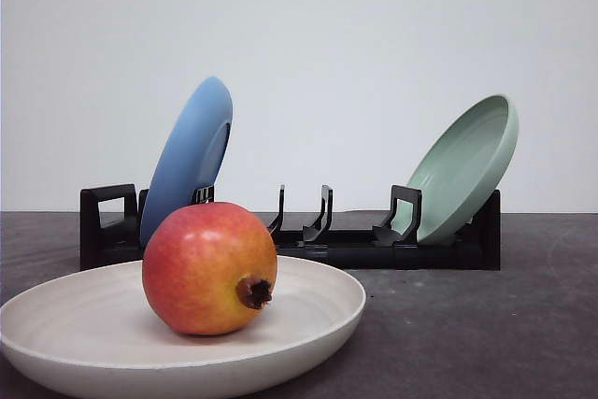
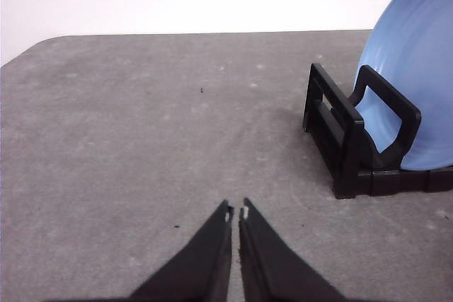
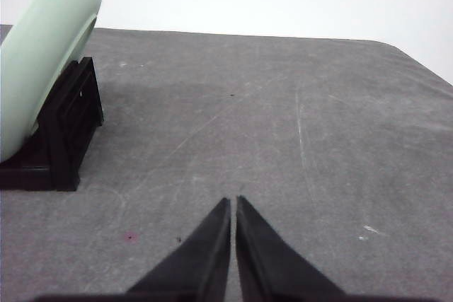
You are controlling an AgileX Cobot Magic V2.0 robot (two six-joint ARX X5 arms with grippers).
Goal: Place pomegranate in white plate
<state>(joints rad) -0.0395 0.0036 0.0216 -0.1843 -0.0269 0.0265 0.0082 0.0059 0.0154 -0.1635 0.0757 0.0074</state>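
Already the pomegranate is sitting inside the white plate at the tabletop's near edge, crown nub pointing sideways; the left hand and right hand are hovering clenched and empty, over bare tabletop, neither touching the fruit.

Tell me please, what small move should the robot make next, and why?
Probably none beyond keeping both arms back. The pomegranate already sits inside the white plate, resting on its surface. The left gripper and the right gripper are both shut, holding nothing, over bare table near the rack. I would judge the task done.
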